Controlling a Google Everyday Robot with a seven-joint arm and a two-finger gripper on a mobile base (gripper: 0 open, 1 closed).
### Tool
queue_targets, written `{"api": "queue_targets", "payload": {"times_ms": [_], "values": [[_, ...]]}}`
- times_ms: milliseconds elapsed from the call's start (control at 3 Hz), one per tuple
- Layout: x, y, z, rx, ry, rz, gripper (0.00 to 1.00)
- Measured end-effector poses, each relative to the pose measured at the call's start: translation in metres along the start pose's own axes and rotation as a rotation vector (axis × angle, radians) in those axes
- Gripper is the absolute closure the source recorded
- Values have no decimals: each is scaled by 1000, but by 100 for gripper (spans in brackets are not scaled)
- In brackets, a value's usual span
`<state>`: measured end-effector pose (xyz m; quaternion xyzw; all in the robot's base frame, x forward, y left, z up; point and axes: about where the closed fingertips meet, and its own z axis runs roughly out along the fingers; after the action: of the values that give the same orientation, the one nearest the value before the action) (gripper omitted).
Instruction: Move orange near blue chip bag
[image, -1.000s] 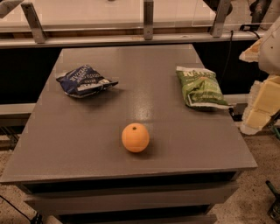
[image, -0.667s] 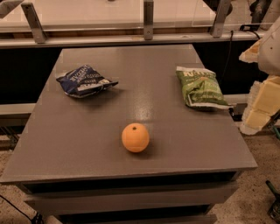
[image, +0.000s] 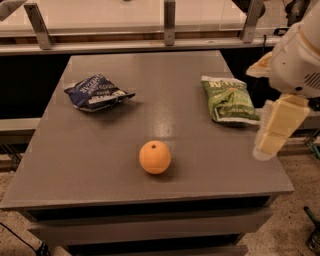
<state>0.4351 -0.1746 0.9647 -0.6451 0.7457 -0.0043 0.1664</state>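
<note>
The orange (image: 155, 157) sits on the grey table (image: 100, 160), near the front middle, with its dark stem dimple facing up. The blue chip bag (image: 96, 92) lies wrinkled at the table's far left, well apart from the orange. My gripper (image: 266, 146) hangs off the table's right edge on the white arm (image: 297, 60). It is to the right of the orange, at about its depth, and touches nothing.
A green chip bag (image: 228, 99) lies at the table's far right, close to my arm. A rail with metal posts (image: 169, 22) runs behind the table. The floor (image: 295, 220) shows at the lower right.
</note>
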Motion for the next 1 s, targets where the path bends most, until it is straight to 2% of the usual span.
{"api": "queue_targets", "payload": {"times_ms": [333, 667, 1000], "values": [[-38, 14, 18, -53, -63, -100, 0], [-57, 20, 30, -84, -94, -140, 0], [-120, 37, 82, -182, -179, -198, 0]]}}
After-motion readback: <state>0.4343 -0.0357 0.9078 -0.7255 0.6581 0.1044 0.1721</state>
